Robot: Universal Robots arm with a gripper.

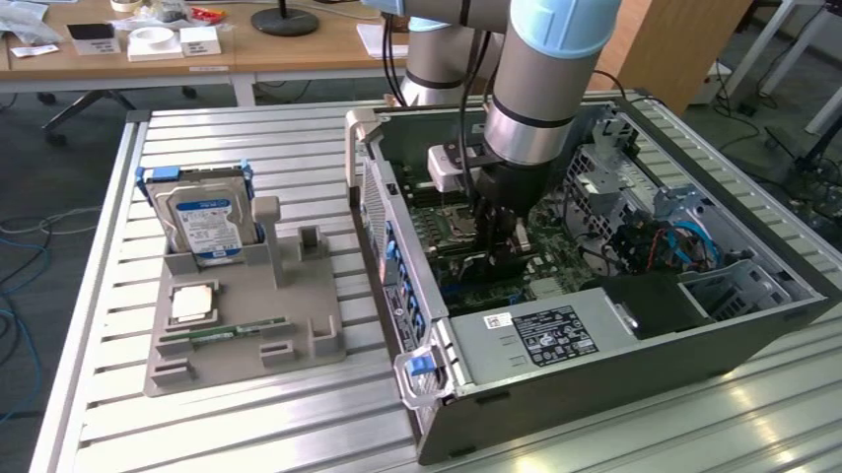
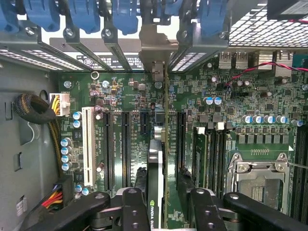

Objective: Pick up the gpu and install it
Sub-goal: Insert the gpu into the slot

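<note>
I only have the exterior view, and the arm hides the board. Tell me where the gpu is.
Observer: The gpu stands on edge in a motherboard slot, between the fingers of the gripper.
Operator: Report the jaws.
Observer: Open. A gap shows between the card and one finger.
Operator: Check the bracket end.
Observer: The silvery bracket sits at the case's rear slot opening, beneath the blue clips.

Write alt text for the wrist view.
Seen edge-on, the gpu stands upright on the green motherboard between the open gripper's black fingers, its metal bracket reaching the case's rear slots.
</note>
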